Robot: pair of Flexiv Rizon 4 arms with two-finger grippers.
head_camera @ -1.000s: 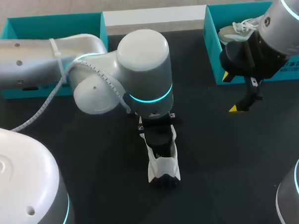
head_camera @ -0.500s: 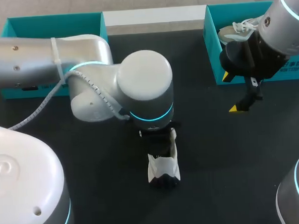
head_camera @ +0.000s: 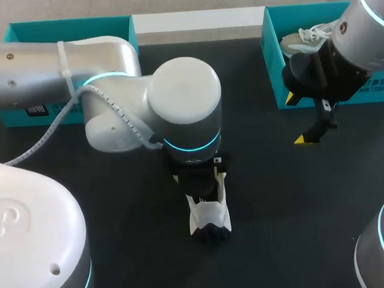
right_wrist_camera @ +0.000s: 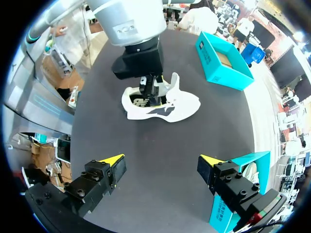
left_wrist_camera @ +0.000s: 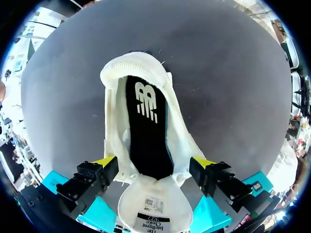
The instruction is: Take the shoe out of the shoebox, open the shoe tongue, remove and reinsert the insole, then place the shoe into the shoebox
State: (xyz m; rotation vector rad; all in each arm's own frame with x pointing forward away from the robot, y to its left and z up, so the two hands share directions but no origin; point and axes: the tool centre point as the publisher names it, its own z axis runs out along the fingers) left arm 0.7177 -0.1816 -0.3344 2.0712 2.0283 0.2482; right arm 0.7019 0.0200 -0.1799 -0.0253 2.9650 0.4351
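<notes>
In the head view the white shoe point(head_camera: 209, 216) lies on the table point(head_camera: 277, 197) under my left arm, with the right gripper point(head_camera: 298, 119) well apart from it. In the left wrist view the left gripper point(left_wrist_camera: 154, 162) is spread wide astride the shoe (black insole point(left_wrist_camera: 146, 126) inside). In the right wrist view the fingers are parted, with the shoe ahead.

The left arm point(head_camera: 42, 67) is a silver-grey tube ending in a broad domed joint cap point(head_camera: 184, 77). Just under the cap glows a cyan ring point(head_camera: 192, 143). Beside the cap a grey ribbed cable point(head_camera: 117, 108) loops along the shell, bound by a white zip tie point(head_camera: 64, 60), with small dark screw holes further out. Below the cap is the black, yellow-tipped left hand point(left_wrist_camera: 154, 162). Well apart from the cap, the right arm point(head_camera: 365, 31) is silver and cyan-ringed too. Its right hand point(right_wrist_camera: 161, 160) is black and blocky, with round bolt heads and yellow tips.
</notes>
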